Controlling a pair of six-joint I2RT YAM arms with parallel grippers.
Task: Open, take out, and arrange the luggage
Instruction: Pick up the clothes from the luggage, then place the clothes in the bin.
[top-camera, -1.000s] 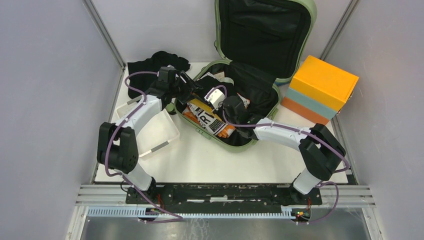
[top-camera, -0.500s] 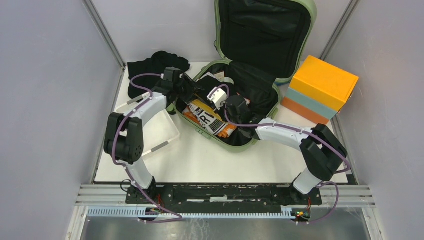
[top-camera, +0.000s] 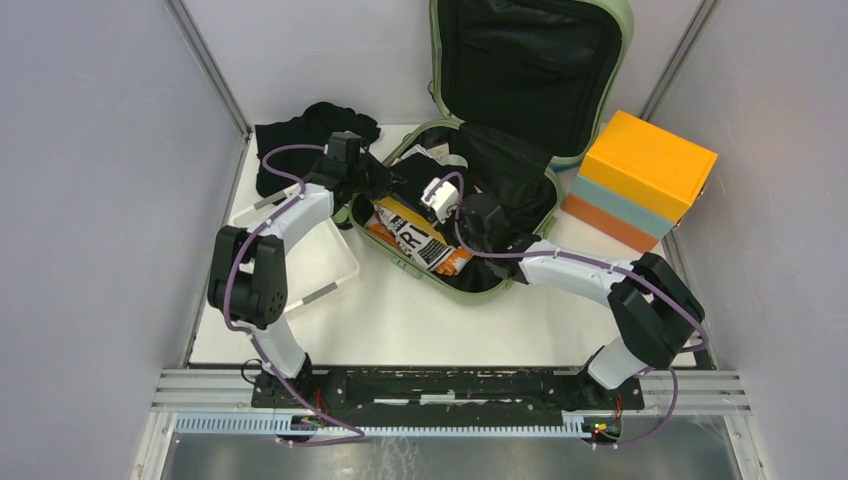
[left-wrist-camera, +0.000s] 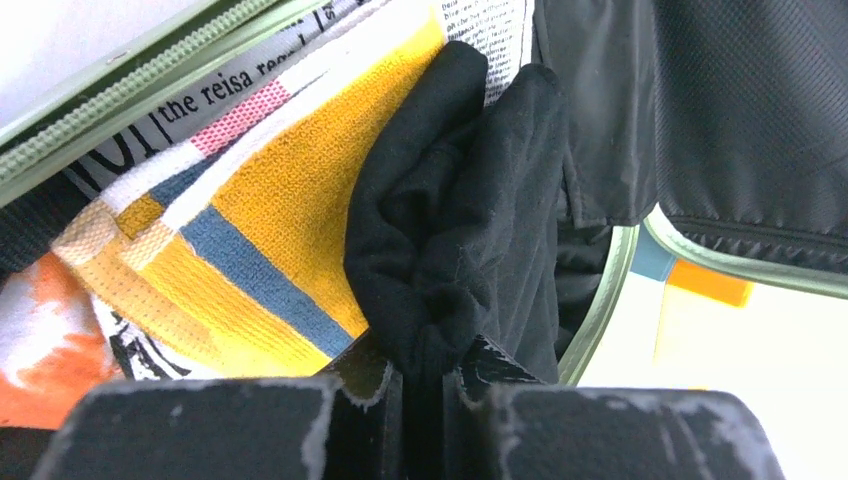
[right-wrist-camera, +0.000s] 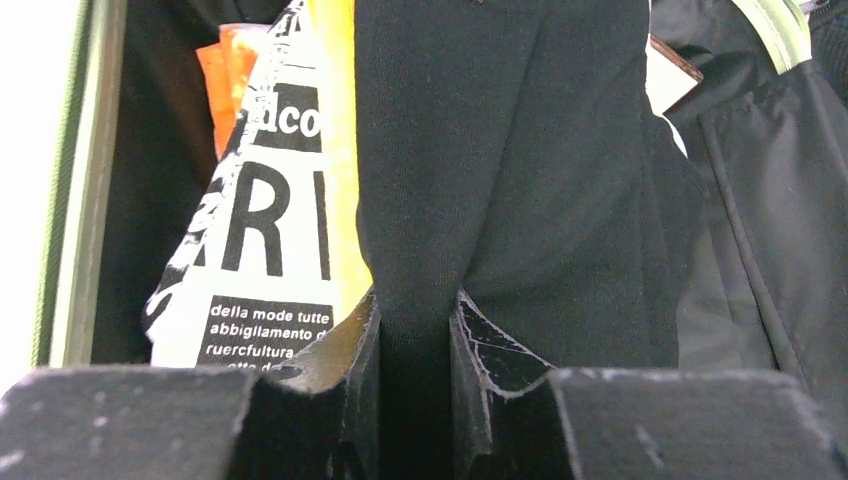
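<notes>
The sage-green luggage (top-camera: 497, 285) lies open on the table, its black-lined lid (top-camera: 530, 65) standing up at the back. My left gripper (left-wrist-camera: 430, 365) reaches in over the left rim and is shut on a bunched black cloth (left-wrist-camera: 440, 240), which lies over a yellow, blue and white striped towel (left-wrist-camera: 250, 200). My right gripper (right-wrist-camera: 415, 310) is also inside the case, shut on a fold of black fabric (right-wrist-camera: 480, 150) beside a white bag with black print (right-wrist-camera: 260, 230). In the top view both grippers meet near the case's middle, and the printed bag (top-camera: 420, 240) shows below them.
An orange and light-blue box (top-camera: 640, 180) stands right of the case. A white plastic basket (top-camera: 320, 265) sits left of it under my left arm. A pile of black clothing (top-camera: 300, 135) lies at the back left. Grey walls close in both sides.
My left gripper reached further into the case and closed on the black cloth. My right arm shifted slightly right, its grip unchanged.
</notes>
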